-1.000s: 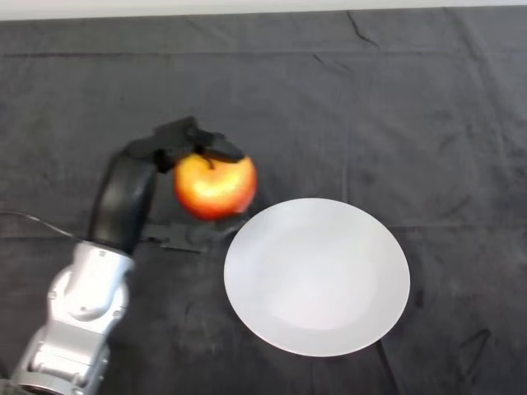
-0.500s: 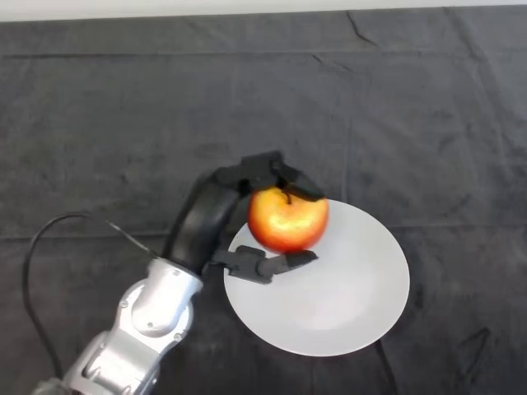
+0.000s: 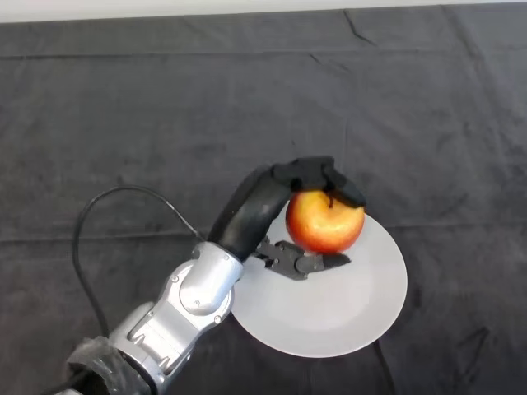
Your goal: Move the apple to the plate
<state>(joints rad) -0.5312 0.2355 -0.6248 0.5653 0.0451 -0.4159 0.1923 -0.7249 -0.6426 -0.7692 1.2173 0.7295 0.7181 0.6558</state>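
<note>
Open worktop all round; only the plate's far and left parts are taken.
The white plate (image 3: 362, 304) is bare on its right and near sides. The apple (image 3: 324, 220) in the left hand (image 3: 284, 193) sits over the plate's far middle part, and the arm crosses its left rim. The dark-clothed worktop (image 3: 165, 107) lies open elsewhere.

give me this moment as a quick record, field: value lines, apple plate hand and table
apple: red and yellow apple, stem up, held over the plate's upper middle part
plate: white round plate, nothing else on it
hand: left hand curled over the apple's top, thumb below it
contact: cannot tell whether the apple touches the plate
surface: dark cloth covering the table
task state: apple over the plate, not yet released
</note>
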